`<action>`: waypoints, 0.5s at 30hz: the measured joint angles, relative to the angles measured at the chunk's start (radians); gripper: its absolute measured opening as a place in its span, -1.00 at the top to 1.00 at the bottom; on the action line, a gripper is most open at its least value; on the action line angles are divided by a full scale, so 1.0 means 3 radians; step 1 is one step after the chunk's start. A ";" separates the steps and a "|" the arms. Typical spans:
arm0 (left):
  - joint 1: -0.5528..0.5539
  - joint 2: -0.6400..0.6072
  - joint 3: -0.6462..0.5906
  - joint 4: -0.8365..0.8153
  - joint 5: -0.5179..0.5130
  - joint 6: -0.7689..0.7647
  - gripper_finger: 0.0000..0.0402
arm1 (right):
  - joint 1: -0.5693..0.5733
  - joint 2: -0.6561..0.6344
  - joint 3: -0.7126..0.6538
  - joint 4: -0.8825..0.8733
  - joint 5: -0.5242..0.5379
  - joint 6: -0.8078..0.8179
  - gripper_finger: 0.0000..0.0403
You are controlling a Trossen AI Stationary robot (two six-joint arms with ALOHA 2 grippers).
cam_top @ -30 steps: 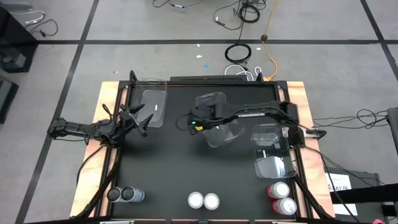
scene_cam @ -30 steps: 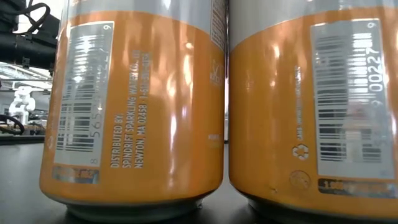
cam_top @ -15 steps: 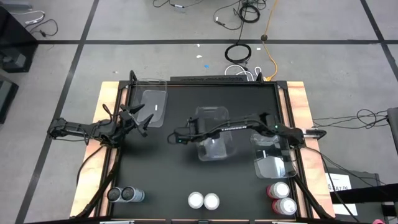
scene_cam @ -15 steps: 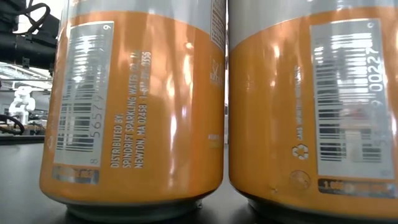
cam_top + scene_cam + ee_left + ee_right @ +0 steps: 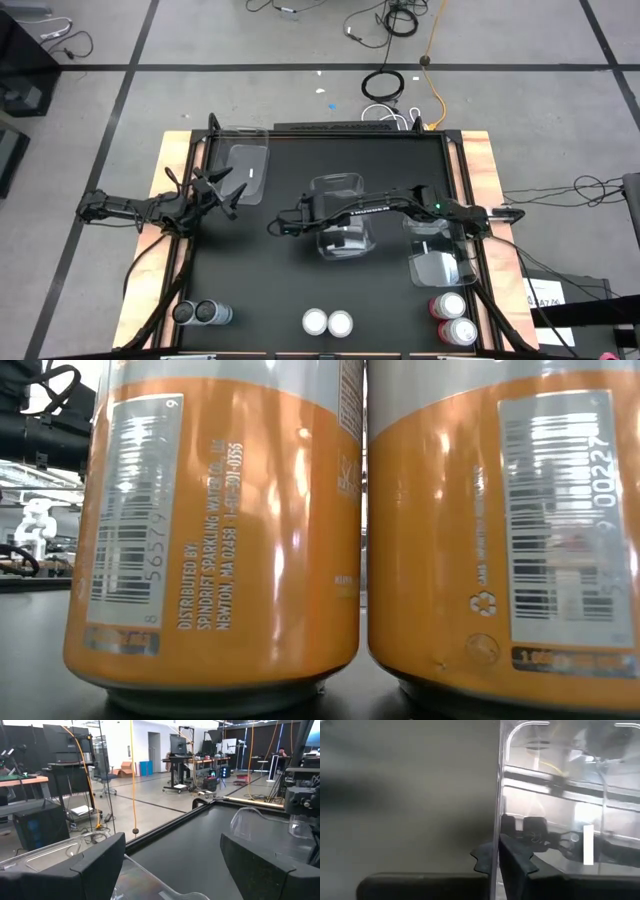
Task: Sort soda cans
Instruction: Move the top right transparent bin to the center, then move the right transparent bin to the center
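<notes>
Where the near edge of the bench [image 5: 260, 280] runs, six soda cans are ranged upright in three touching pairs. Item one: dark grey cans [image 5: 200, 313], near left corner. Item two: orange cans [image 5: 327, 322], silver-topped, near centre; in the low view their orange walls and barcode labels [image 5: 135, 510] are seen close up, side by side. Item three: red-pink cans [image 5: 453, 318], near right corner.

Three clear plastic bins are recorded farther back. Left bin [image 5: 248, 172]: far left of the black surface. Middle bin [image 5: 340, 212]: centre of the bench. Right bin [image 5: 435, 245]: right side, near the red-pink pair.

Right end effector [image 5: 285, 226]: reached across to the left side of the middle bin, its fingers [image 5: 515, 857] closed to a thin gap with the bin's clear wall [image 5: 496, 795] pinched between them.

Left end effector [image 5: 222, 190]: held at the left edge of the bench beside the left bin, fingers [image 5: 95, 865] spread wide, nothing held between them.
</notes>
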 joint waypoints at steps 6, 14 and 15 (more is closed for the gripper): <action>-0.0001 0.0000 0.0000 0.0000 0.0000 -0.0001 -0.67 | 0.0000 -0.0002 0.0000 0.0012 0.0009 -0.0071 0.72; 0.0000 0.0000 0.0000 0.0000 0.0000 0.0000 -0.67 | 0.0000 -0.0067 0.0025 0.0017 0.0125 -0.0197 0.49; 0.0001 0.0000 0.0000 0.0001 0.0000 0.0000 -0.67 | 0.0000 -0.0081 0.0058 -0.0004 0.0162 -0.0222 0.47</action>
